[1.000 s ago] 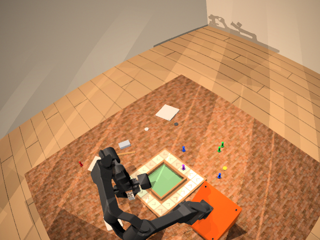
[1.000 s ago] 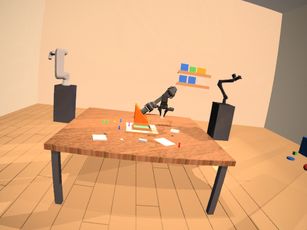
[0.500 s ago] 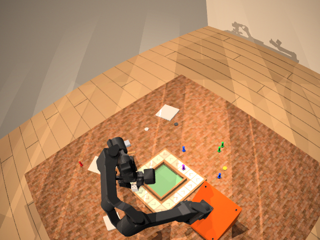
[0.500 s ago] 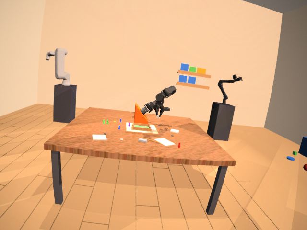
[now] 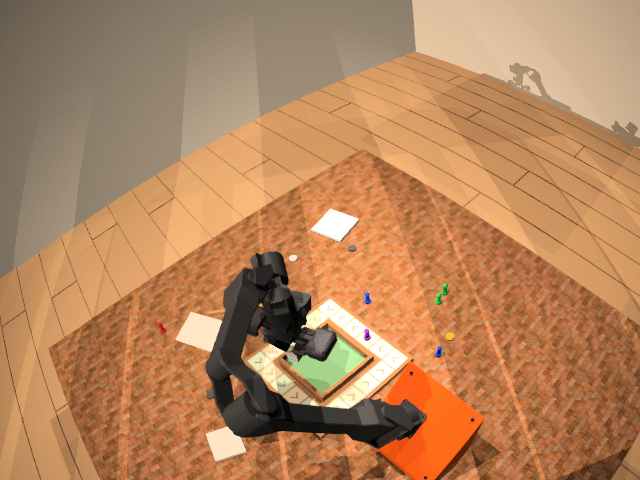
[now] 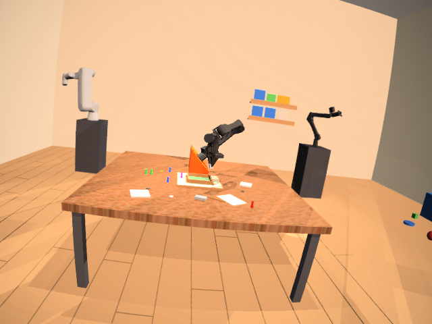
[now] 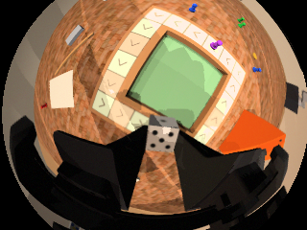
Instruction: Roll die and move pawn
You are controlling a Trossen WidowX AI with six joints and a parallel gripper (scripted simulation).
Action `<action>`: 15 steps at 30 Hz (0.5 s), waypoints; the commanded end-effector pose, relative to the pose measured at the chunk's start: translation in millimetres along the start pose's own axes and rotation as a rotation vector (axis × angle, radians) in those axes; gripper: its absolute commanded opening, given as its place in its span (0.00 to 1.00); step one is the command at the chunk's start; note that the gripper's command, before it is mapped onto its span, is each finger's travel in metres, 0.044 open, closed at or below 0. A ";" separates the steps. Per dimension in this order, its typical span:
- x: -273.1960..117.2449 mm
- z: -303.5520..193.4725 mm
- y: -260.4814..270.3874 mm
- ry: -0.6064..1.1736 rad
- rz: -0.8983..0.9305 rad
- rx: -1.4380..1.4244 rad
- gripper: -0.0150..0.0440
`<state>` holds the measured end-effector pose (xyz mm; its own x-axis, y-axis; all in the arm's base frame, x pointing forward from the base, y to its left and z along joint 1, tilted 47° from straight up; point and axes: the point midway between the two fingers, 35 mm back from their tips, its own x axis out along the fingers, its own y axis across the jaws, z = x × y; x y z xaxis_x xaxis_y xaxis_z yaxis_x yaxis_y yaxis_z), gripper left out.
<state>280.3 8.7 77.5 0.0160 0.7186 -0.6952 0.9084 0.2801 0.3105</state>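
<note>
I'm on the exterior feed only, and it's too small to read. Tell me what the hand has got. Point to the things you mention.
Observer: The hand (image 5: 295,351) (image 6: 210,165) (image 7: 160,130) is shut on the die (image 5: 291,354) (image 6: 210,166) (image 7: 162,140); the wrist view shows it between the fingers.
Operator: Read me the die face turned most squarely to the wrist camera.
Observer: Five pips, one in the middle and four around it. That isn't a roll result.
Operator: Now describe the markings on the squares beside the purple pawn (image 5: 366,334) (image 6: 181,175) (image 7: 216,44).
Observer: They carry arrow marks, readable from the top and wrist.
</note>
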 end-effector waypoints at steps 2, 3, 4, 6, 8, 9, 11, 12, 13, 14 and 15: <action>11.1 26.8 -16.0 0.009 -0.013 0.206 0.25; 12.6 31.3 -18.4 0.009 -0.013 0.240 0.25; 14.0 35.7 -20.8 0.009 -0.013 0.275 0.25; 17.0 44.4 -26.0 0.010 -0.014 0.343 0.25; 19.9 52.1 -30.9 0.011 -0.015 0.406 0.25; 20.7 54.1 -32.3 0.012 -0.015 0.423 0.25; 20.9 54.8 -32.8 0.012 -0.015 0.429 0.25; 20.9 54.8 -32.8 0.012 -0.015 0.429 0.25; 20.9 54.8 -32.8 0.012 -0.015 0.429 0.25; 20.9 54.8 -32.8 0.012 -0.015 0.429 0.25; 20.9 54.8 -32.8 0.012 -0.015 0.429 0.25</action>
<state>277.0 -19.9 22.9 0.0076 0.7222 -0.6917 0.9994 0.0189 0.0307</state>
